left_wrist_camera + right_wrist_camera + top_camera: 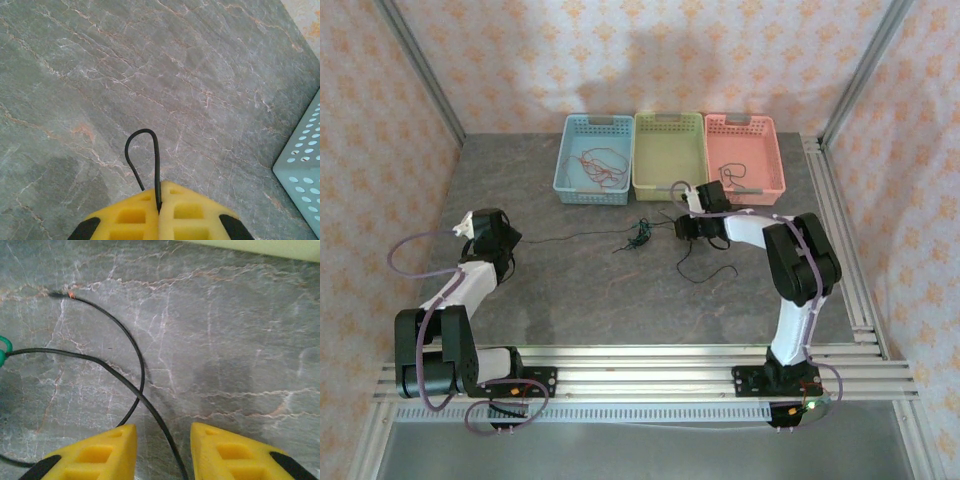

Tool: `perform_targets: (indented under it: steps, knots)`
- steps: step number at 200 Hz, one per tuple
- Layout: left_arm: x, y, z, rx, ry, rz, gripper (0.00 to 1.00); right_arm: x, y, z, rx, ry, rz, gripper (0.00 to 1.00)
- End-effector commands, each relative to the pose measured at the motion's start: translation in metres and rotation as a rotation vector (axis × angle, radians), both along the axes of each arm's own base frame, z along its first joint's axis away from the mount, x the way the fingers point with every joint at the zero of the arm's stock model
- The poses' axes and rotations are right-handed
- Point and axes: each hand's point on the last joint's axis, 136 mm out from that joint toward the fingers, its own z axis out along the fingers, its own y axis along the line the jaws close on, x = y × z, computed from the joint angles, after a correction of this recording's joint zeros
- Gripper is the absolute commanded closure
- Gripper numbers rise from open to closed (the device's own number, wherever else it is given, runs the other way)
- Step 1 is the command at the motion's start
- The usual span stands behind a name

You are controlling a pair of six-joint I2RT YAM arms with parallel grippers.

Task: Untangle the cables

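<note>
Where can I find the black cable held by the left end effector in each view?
Top: cable runs from left end effector to the green clump.
Left wrist: a loop pinched at bottom centre.
Right wrist: two black cables; cannot tell if one is it.
Landmark: blue basket, right edge in left wrist.

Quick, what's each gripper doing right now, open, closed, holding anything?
Left gripper: fingers closed, pinching a black cable loop.
Right gripper: fingers open, a black strand running between them, not pinched.
</note>
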Motion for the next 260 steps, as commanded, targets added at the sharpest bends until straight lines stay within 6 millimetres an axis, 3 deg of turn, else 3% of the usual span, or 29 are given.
perform_targets:
  steps: [1, 38, 64, 109, 149, 169, 183, 203, 232, 246, 260]
  knots:
    - [0.01, -0.003, 0.011, 0.01, -0.029, -0.022, 1.0, -0.001, 0.004, -0.004, -0.055, 0.001, 0.019, 0.7]
    - [0.01, -0.003, 0.01, 0.009, -0.026, -0.023, 1.0, -0.003, 0.007, -0.008, -0.115, -0.017, 0.029, 0.81]
    - [0.011, -0.003, 0.008, 0.004, -0.018, -0.023, 1.0, -0.004, 0.01, -0.008, -0.153, -0.038, 0.04, 1.0]
    - [0.01, -0.002, 0.007, 0.005, -0.009, -0.013, 1.0, 0.009, -0.03, 0.052, -0.094, -0.33, -0.175, 1.0]
    - [0.015, -0.013, 0.02, -0.018, -0.08, -0.067, 1.0, 0.008, -0.029, 0.042, -0.066, -0.288, -0.169, 1.0]
    - [0.013, -0.021, 0.037, 0.002, -0.168, -0.096, 0.52, 0.008, -0.029, 0.039, -0.062, -0.294, -0.173, 1.0]
    - [0.013, -0.028, 0.043, 0.001, -0.152, -0.128, 0.38, 0.007, -0.031, 0.04, -0.061, -0.308, -0.177, 1.0]
    - [0.012, -0.042, 0.056, -0.008, -0.12, -0.187, 0.33, 0.007, -0.029, 0.044, -0.052, -0.314, -0.174, 1.0]
    - [0.008, -0.072, 0.096, 0.1, -0.076, -0.315, 0.32, 0.006, -0.028, 0.047, -0.025, -0.315, -0.185, 1.0]
    - [0.011, -0.095, 0.112, 0.149, -0.041, -0.407, 0.32, 0.005, -0.027, 0.047, -0.015, -0.312, -0.184, 1.0]
    - [0.02, -0.129, 0.12, 0.178, -0.032, -0.544, 0.32, 0.006, -0.029, 0.048, -0.023, -0.315, -0.191, 1.0]
